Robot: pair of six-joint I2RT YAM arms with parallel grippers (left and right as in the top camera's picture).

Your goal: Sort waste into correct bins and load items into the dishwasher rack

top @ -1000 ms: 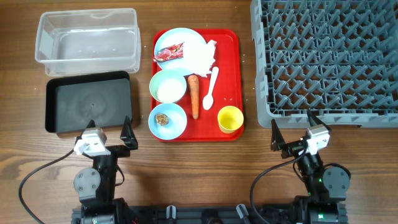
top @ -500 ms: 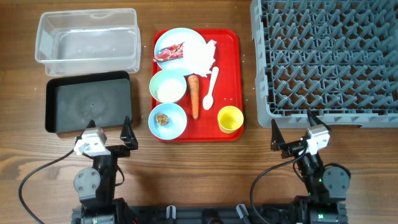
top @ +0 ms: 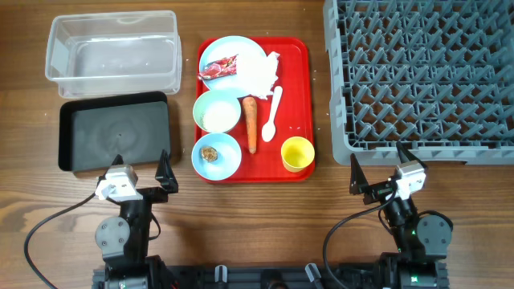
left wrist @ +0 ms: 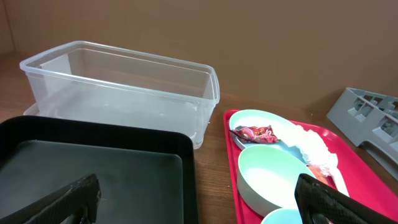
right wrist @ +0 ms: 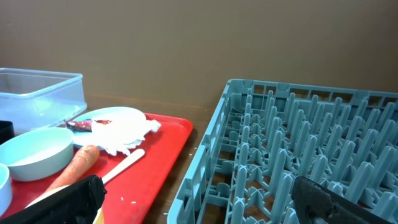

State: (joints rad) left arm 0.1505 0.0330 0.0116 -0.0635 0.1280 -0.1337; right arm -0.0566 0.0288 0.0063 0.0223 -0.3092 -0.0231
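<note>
Standstill at the table: nothing sorted, nothing loaded

Nothing has moved over the last second; both arms sit parked at the near edge, so the whole task is still ahead.

At far left the clear tub (top: 112, 46) and, just in front of it, the black tray (top: 116, 132) are both empty. The left gripper (top: 140, 163) hovers by the black tray's near edge, jaws spread wide, grasping nothing.

In the middle, all the waste and dishes sit on the red tray (top: 299, 56). The plate (top: 229, 46) at the back carries the wrapper (top: 219, 67), with the napkin (top: 259, 72) lapping over its right side. Below it the green bowl (top: 197, 111) holds rice (top: 217, 117), and the blue bowl (top: 230, 165) holds the scrap (top: 210, 152). The carrot (top: 251, 124) lies beside the bowls, then the spoon (top: 273, 112), then the cup (top: 297, 153) in the near right corner.

At right the rack (top: 418, 72) stands empty. The right gripper (top: 377, 156) waits just in front of it, likewise fully released and empty.

The table (top: 257, 225) is wood-grained and bare in front of the red tray; a plain brown wall (left wrist: 249, 37) closes the room behind.
</note>
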